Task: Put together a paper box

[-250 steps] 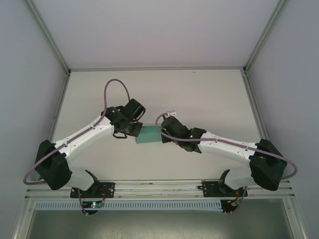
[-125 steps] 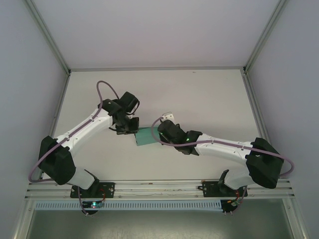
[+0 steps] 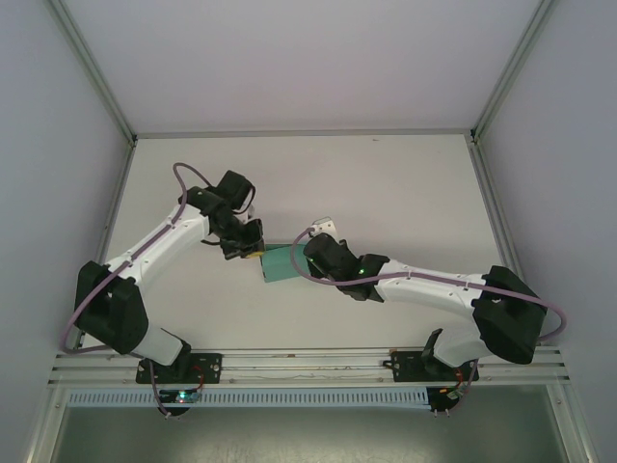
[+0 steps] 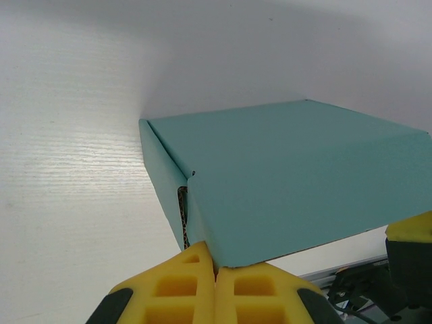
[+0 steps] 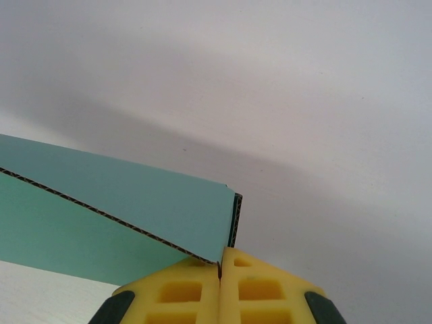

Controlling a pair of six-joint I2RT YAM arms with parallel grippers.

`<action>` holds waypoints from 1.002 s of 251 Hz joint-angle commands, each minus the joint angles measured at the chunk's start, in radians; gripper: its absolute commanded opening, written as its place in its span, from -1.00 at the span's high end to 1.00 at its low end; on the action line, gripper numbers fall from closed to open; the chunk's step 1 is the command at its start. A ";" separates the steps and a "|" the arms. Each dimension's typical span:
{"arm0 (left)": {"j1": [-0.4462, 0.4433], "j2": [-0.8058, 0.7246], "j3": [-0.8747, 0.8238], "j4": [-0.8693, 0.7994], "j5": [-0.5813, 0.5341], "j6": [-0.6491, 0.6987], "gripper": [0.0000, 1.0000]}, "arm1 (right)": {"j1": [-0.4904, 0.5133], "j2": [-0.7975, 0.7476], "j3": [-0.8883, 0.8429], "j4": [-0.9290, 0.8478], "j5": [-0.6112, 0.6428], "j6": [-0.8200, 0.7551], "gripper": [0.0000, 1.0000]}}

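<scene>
The paper box [image 3: 280,263] sits near the middle of the tabletop [image 3: 386,183], a little left of centre, between the two arms. From above it reads as a small teal block. Its longer side appears to run left to right, from one pincer to the other, and is slightly skewed rather than square to the tabletop's edges.

The left pincer [image 3: 249,249] meets the box's left end, and the right pincer [image 3: 308,258] meets its right end.

In the left wrist view the box [image 4: 290,182] shows a broad, flat teal panel on top, stretching away to the right. A narrow side wall folds down at its left. A gap at that corner exposes the corrugated core. The left pincer [image 4: 216,266] has its yellow fingers [image 4: 179,290] pressed together with no gap, and the near corner of the top panel comes right down to the seam between them.

In the right wrist view one teal panel [image 5: 135,202] slants down to the right, its raw corrugated edge ending at the fingertips. The right pincer [image 5: 220,262] is likewise closed, finger against finger. Whether either pincer nips a sliver of card or just presses against it cannot be told.
</scene>
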 commanded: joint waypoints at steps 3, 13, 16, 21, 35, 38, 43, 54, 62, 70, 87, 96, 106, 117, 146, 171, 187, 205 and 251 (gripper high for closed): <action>0.011 0.033 -0.020 -0.042 -0.005 0.025 1.00 | 0.016 0.059 -0.050 -0.149 -0.069 -0.008 1.00; 0.011 0.016 -0.053 -0.022 -0.024 0.032 1.00 | 0.017 0.056 -0.053 -0.147 -0.061 -0.002 1.00; 0.010 0.012 -0.069 -0.016 -0.028 0.029 1.00 | 0.017 0.055 -0.055 -0.146 -0.060 -0.001 1.00; 0.010 0.004 -0.091 -0.001 -0.036 0.027 1.00 | 0.016 0.052 -0.057 -0.145 -0.058 0.000 1.00; 0.010 -0.012 -0.152 0.037 -0.046 0.015 1.00 | 0.017 0.046 -0.060 -0.142 -0.060 0.005 1.00; 0.009 -0.014 -0.163 0.043 -0.049 0.013 1.00 | 0.017 0.045 -0.062 -0.140 -0.060 0.006 1.00; 0.009 -0.015 -0.182 0.054 -0.055 0.010 1.00 | 0.018 0.044 -0.061 -0.139 -0.061 0.006 1.00; 0.010 -0.019 -0.218 0.075 -0.052 -0.001 1.00 | 0.017 0.041 -0.063 -0.140 -0.066 0.007 1.00; 0.008 -0.023 -0.240 0.091 -0.040 -0.005 1.00 | 0.017 0.038 -0.064 -0.140 -0.069 0.005 1.00; 0.009 -0.028 -0.255 0.100 -0.034 -0.007 1.00 | 0.017 0.036 -0.064 -0.140 -0.071 0.005 1.00; 0.008 -0.034 -0.256 0.082 -0.058 0.002 1.00 | 0.016 0.034 -0.062 -0.144 -0.074 0.002 1.00; 0.008 -0.038 -0.251 0.059 -0.088 0.012 1.00 | 0.018 0.031 -0.060 -0.146 -0.073 0.002 1.00; 0.007 -0.039 -0.246 0.045 -0.112 0.027 1.00 | 0.017 0.029 -0.062 -0.146 -0.069 0.002 1.00; 0.003 -0.035 -0.248 0.033 -0.126 0.041 1.00 | 0.016 0.026 -0.063 -0.145 -0.063 0.005 1.00; -0.014 -0.009 -0.259 0.039 -0.128 0.059 1.00 | 0.017 -0.003 -0.065 -0.138 -0.058 -0.003 0.78; -0.027 0.010 -0.250 0.049 -0.142 0.066 1.00 | 0.013 -0.050 -0.046 -0.121 -0.071 -0.038 0.52; -0.038 0.015 -0.234 0.041 -0.162 0.071 1.00 | 0.003 -0.086 -0.031 -0.099 -0.090 -0.061 0.35; -0.046 0.015 -0.218 0.033 -0.175 0.081 1.00 | -0.018 -0.129 -0.026 -0.051 -0.115 -0.077 0.02; -0.050 0.021 -0.205 0.028 -0.178 0.098 1.00 | -0.089 -0.189 -0.036 0.076 -0.237 -0.092 -0.28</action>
